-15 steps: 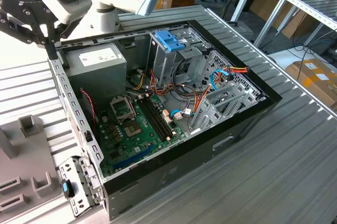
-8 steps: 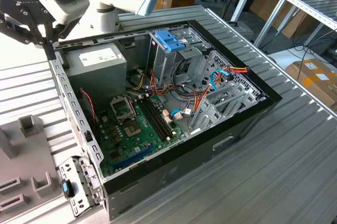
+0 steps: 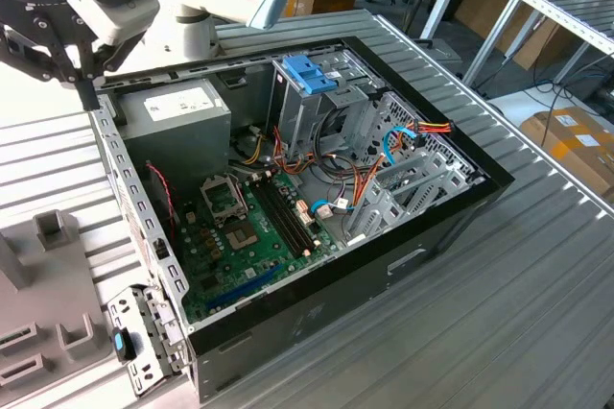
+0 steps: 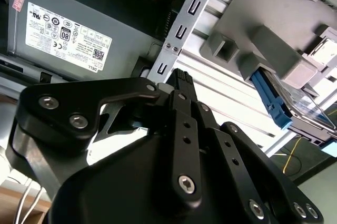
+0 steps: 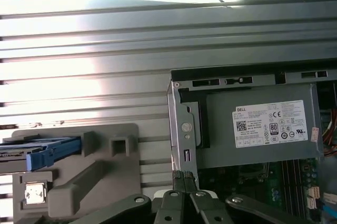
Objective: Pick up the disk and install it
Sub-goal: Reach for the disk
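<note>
While the gripper hangs at the upper left of the exterior view, over the rear corner of the open computer case, its fingers are pressed together with nothing between them. In both wrist views the two black tips meet in a single line. In the first wrist view they sit right above the case's metal side wall, next to the power supply.

The disk has not been picked up. It rests outside the case in the grey fixture, which stands on the ribbed table. In the exterior view that fixture fills the lower left of the frame, below the gripper in the picture.

The relation that matters is sideways, away from the case. From the gripper one goes across the side wall and a strip of bare table to the near end of the fixture. The disk is at the fixture's far end, well apart from the fingers.

Its light-blue rail runs along the table's ribs and square to the case wall. I judge that the long axis points back toward the case, with one short end facing the gripper. The rest of the disk's body runs out of the picture.
</note>
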Available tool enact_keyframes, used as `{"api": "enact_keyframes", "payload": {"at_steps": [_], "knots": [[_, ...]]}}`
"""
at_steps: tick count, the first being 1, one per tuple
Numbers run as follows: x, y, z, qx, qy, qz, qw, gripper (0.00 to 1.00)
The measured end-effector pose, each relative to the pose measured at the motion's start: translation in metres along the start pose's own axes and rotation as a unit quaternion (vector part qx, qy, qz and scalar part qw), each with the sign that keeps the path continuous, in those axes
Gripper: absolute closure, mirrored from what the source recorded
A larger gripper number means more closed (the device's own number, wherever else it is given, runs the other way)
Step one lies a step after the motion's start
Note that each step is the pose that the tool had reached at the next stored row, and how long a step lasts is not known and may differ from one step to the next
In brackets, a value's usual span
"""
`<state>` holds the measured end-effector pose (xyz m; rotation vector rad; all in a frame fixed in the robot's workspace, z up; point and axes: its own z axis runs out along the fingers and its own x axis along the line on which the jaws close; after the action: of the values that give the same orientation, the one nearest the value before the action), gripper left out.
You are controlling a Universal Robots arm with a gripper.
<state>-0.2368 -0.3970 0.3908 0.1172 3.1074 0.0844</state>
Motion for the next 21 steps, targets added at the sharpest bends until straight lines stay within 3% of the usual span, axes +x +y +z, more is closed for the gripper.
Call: {"api": "enact_keyframes", "payload": {"at_steps": [21], "knots": [[0.0091, -0.0007, -0.0003, 0.0, 0.0, 0.0, 1.0, 0.89]]}}
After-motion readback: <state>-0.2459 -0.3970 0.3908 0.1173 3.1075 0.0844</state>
